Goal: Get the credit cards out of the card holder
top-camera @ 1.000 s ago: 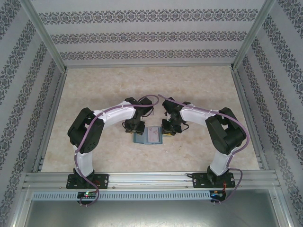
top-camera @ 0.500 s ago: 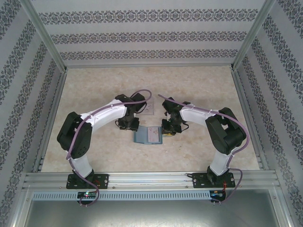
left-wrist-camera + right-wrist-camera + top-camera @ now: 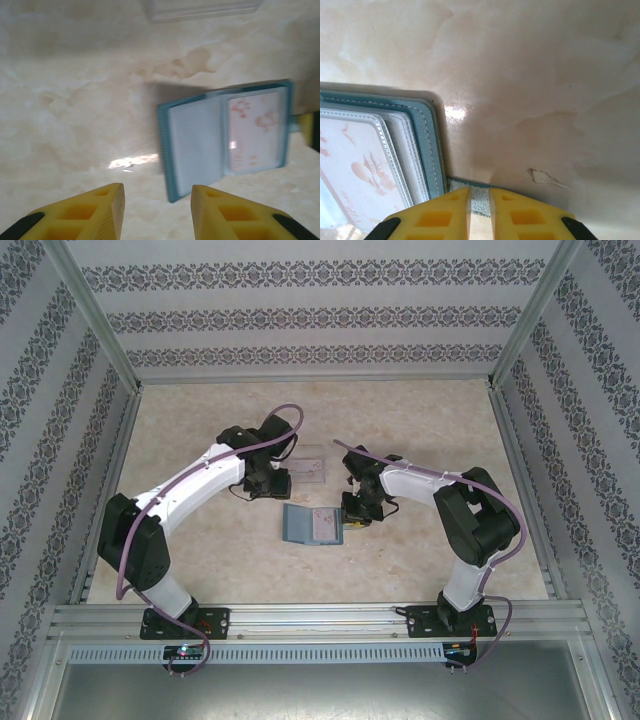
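Observation:
The teal card holder (image 3: 312, 524) lies open and flat on the table. In the left wrist view the card holder (image 3: 225, 135) has an empty grey-blue left page, and a pale card with pink print (image 3: 252, 130) sits in its right pocket. My left gripper (image 3: 272, 486) hovers up and to the left of it; in its own view the left gripper (image 3: 157, 192) is open with nothing between the fingers. My right gripper (image 3: 480, 197) is slightly open over the holder's strap tab (image 3: 481, 199), at the right edge of the card holder (image 3: 427, 145). The same card (image 3: 357, 172) shows in that view.
A clear plastic box (image 3: 308, 468) lies just behind the card holder, and its edge shows as the clear box (image 3: 200, 7) at the top of the left wrist view. Patterned walls and metal rails (image 3: 520, 490) fence the marble table on three sides.
My left arm has swung away from the card holder, up and to the left, uncovering the clear box. The right gripper and the holder have stayed put.

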### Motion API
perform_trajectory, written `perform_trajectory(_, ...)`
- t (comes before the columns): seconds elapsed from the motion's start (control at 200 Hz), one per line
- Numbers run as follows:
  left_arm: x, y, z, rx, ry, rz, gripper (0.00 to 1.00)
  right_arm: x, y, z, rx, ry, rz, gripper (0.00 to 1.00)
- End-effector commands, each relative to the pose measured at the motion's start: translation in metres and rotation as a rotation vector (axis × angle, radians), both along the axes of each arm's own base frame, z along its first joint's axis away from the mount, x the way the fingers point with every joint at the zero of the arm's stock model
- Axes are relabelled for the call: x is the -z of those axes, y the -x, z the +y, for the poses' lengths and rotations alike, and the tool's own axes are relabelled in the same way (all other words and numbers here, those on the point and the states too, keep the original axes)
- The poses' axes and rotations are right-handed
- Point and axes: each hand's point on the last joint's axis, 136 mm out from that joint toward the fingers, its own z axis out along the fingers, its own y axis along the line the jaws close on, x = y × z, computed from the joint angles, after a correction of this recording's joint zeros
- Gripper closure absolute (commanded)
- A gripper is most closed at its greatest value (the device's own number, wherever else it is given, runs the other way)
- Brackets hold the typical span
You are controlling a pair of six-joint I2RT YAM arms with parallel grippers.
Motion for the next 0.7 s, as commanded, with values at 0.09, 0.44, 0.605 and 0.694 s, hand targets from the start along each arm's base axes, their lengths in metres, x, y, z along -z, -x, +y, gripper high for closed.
perform_trajectory(0.09,-0.014,-0.009,-0.038,0.006,0.191,-0.007,0.61,0.012,0.007,0.001,-0.024,0.037,0.023,0.81)
perform_trajectory(0.44,0.022,-0.004,-0.078,0.042,0.235,0.072,0.63,0.012,0.005,0.003,-0.027,0.035,0.022,0.80)
perform_trajectory(0.605,0.046,0.002,-0.084,0.043,0.227,0.116,0.63,0.011,0.004,0.003,-0.028,0.034,0.019,0.80)
perform_trajectory(0.694,0.057,0.003,-0.084,0.034,0.224,0.130,0.64,0.011,0.004,0.004,-0.031,0.033,0.019,0.81)
